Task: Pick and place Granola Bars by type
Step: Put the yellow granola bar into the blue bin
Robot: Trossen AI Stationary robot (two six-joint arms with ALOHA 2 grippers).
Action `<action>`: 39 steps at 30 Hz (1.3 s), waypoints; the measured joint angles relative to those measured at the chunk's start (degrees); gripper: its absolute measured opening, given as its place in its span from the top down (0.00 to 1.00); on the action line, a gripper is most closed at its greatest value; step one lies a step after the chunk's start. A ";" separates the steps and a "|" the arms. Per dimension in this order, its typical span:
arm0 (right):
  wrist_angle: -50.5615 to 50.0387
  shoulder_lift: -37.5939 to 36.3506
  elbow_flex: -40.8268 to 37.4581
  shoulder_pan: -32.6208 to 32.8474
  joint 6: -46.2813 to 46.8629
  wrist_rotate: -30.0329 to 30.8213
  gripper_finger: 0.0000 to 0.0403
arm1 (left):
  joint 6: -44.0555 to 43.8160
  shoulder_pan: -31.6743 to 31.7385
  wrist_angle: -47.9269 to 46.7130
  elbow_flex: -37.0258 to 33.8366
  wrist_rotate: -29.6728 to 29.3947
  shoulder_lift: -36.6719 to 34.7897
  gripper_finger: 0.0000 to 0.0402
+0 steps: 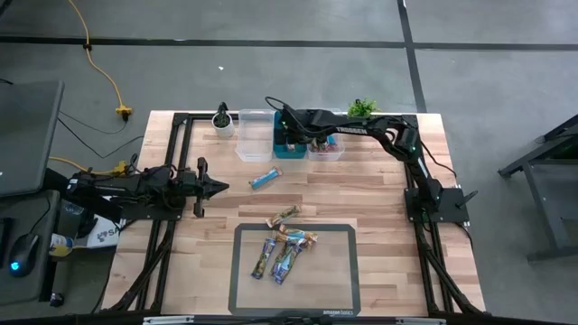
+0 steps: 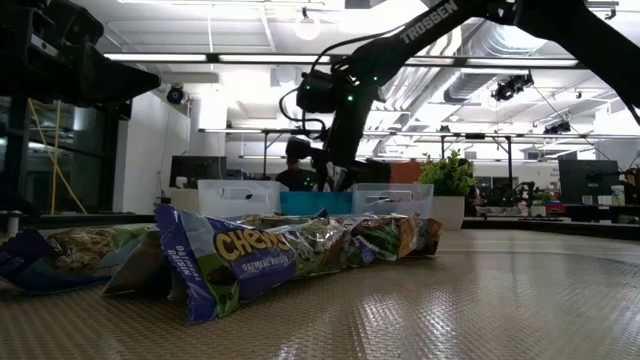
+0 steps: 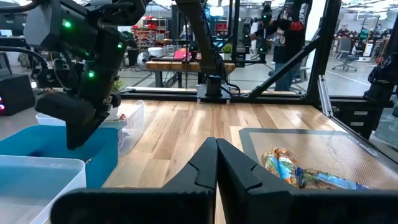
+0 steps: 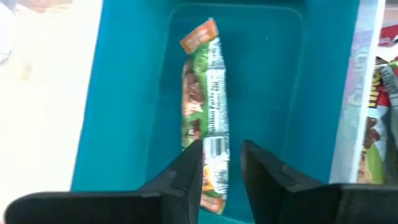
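Granola bars are partly sorted, we judge. Our right gripper (image 4: 221,165) hangs over the teal bin (image 4: 124,93), jaws parted just beside a green bar (image 4: 208,99) lying loose inside. Outward, the clear bin (image 4: 367,93) alongside holds wrappers. A blue bar (image 1: 265,180) on the table (image 1: 379,199) and several on the mat (image 1: 339,289) remain. Our left gripper (image 1: 217,188) waits clenched, empty.

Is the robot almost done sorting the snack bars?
Not yet. One green bar lies in the teal bin, with the right pincer open just above it, letting go. The left pincer waits, shut. A blue bar and the pile on the mat remain.
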 joint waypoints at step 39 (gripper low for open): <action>37.94 -13.91 0.07 2.91 -54.58 -11.72 0.73 | 0.02 -0.02 0.00 0.00 0.02 0.02 1.00</action>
